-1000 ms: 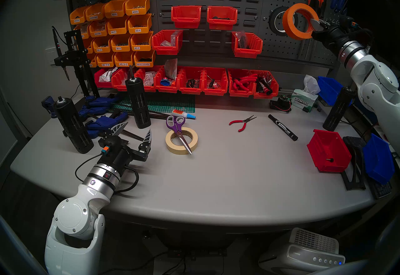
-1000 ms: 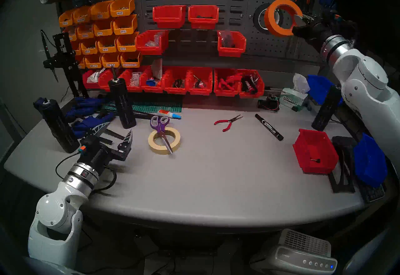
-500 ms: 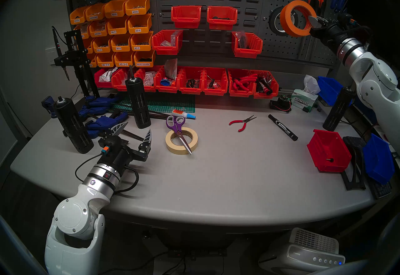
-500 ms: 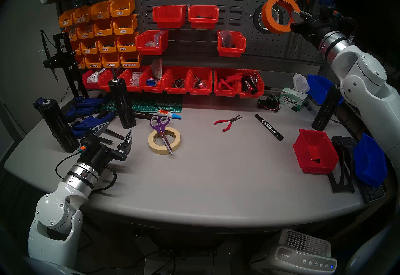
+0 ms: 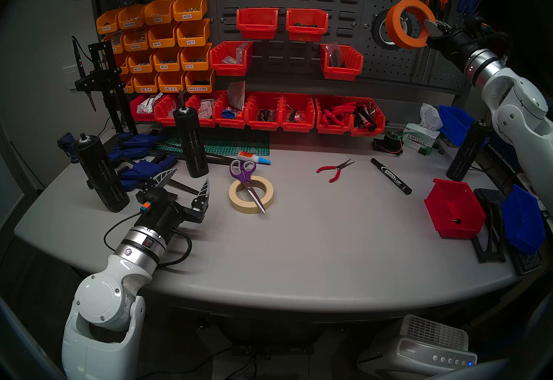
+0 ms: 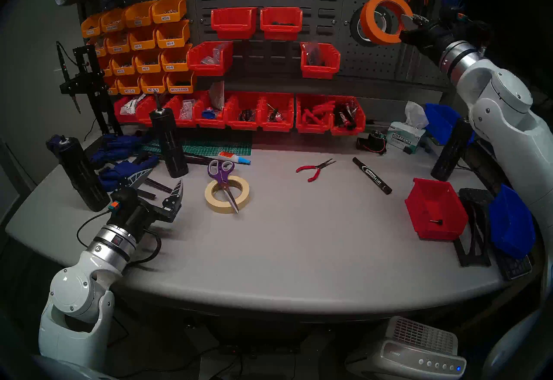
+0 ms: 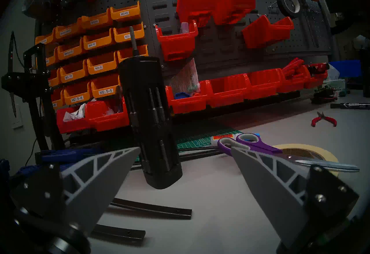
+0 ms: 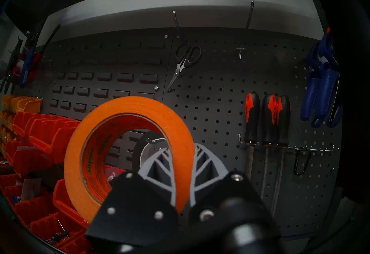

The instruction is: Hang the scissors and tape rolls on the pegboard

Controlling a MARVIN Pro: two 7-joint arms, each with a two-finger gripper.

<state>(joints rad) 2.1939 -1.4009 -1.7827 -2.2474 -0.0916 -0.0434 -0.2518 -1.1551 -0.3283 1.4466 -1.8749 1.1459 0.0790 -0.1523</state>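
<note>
- Up at the pegboard (image 5: 398, 65), the right gripper (image 5: 432, 31) pinches the orange roll's (image 5: 398, 21) wall, one finger inside the ring, one outside.
- The roll stands on edge just in front of the black roll (image 5: 380, 29), which hangs on the board.
- Right wrist view gives what the head cannot: through the orange ring (image 8: 128, 147) a hook (image 8: 151, 141) and the black roll (image 8: 140, 153) behind it, with black scissors (image 8: 184, 61) and screwdrivers (image 8: 267, 119) hanging above.
- Whether the ring is over the hook, I cannot tell.
- Left wrist view shows the left gripper (image 7: 184, 157) spread wide and empty, level over the table, a black bit holder (image 7: 152, 123) between its fingers and farther off.
- Down on the grey table (image 5: 299, 250), the purple scissors (image 5: 247, 181) lie across the beige roll (image 5: 250, 194), blades on its rim.
- Pliers (image 5: 335, 169) and a marker (image 5: 390, 175) lie well apart to the right, near a red bin (image 5: 453, 211).
- Orange and red bins line the back wall.
</note>
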